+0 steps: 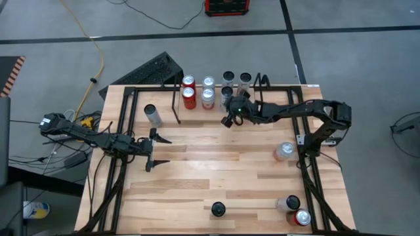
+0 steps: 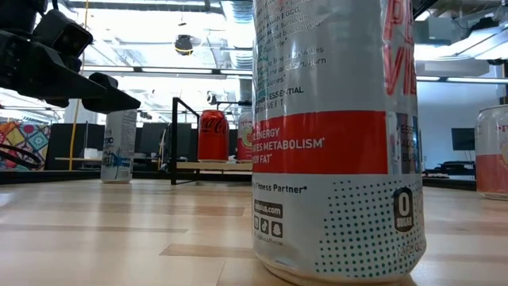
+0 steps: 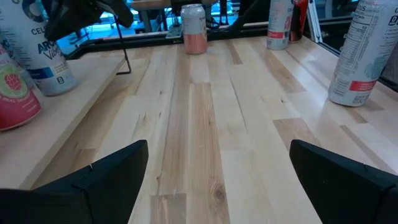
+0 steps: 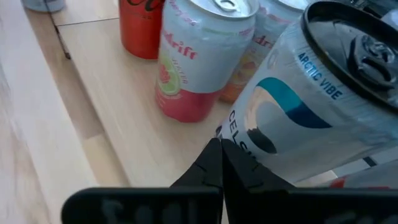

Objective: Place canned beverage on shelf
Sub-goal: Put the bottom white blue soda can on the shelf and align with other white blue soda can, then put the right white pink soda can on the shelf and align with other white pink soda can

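Tabletop (image 1: 216,164) inspection, taken from the left side across: the left tool (image 1: 157,149) waits low over the left part of the boards with its two fingers spread wide and nothing between them, as its wrist view confirms. Just beyond it a silver can (image 1: 153,115) stands alone near the back left corner. At the back edge sits the shelf (image 1: 177,98), carrying two red cans (image 1: 189,93) and two pale cans (image 1: 208,92), then dark-topped cans (image 1: 228,85) further along toward the right. The right tool (image 1: 229,118) hovers at the front of that row, fingers clenched together on nothing; in its wrist view the shut tips meet just in front of a white can (image 4: 298,118) with a black lid, which stands on the shelf close beside a pink-and-white can (image 4: 199,59). Whether the tips touch the white can cannot be told. Further right, a clear-topped can (image 1: 284,151) stands near the right rail, and near the front edge are a black-topped can (image 1: 218,209), another dark-topped one (image 1: 292,202) and a red-topped can (image 1: 302,217); these appear yet to be shelved. Judged risk: the shut fingers are close to tightly packed cans, so any sideways or forward motion on withdrawal could nudge the white can into its neighbour and topple the row. A straight pull-back and lift would seem the safe course. The next pick risks a slip if the grip lands off-centre on a round can.
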Action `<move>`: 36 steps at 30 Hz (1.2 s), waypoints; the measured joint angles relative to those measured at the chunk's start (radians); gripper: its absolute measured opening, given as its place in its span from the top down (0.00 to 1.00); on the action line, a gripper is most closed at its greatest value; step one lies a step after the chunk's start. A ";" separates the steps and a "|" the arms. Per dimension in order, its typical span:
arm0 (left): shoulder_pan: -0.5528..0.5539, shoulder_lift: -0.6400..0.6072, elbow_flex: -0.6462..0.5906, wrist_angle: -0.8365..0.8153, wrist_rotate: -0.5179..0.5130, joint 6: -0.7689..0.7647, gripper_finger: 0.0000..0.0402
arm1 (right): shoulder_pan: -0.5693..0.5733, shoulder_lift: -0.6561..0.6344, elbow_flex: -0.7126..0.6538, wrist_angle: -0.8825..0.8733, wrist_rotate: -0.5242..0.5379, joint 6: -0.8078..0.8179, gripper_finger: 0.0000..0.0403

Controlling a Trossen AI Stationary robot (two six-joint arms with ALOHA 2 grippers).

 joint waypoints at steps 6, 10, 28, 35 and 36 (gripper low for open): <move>0.000 0.000 0.000 0.000 0.000 0.000 0.06 | -0.019 0.000 0.000 0.007 -0.021 -0.014 0.95; 0.000 0.000 0.000 0.000 0.000 0.000 0.06 | -0.023 0.000 0.000 0.028 -0.024 -0.018 0.95; 0.000 0.000 0.000 -0.048 0.006 -0.188 0.06 | 0.496 -0.310 0.050 -0.268 -0.075 0.215 0.94; 0.000 0.000 0.000 -0.039 0.058 -0.288 0.06 | 0.793 -0.293 0.050 -0.231 -0.048 0.395 0.93; 0.000 0.000 0.000 -0.035 0.059 -0.303 0.06 | 0.833 -0.281 0.050 -0.233 -0.029 0.401 0.93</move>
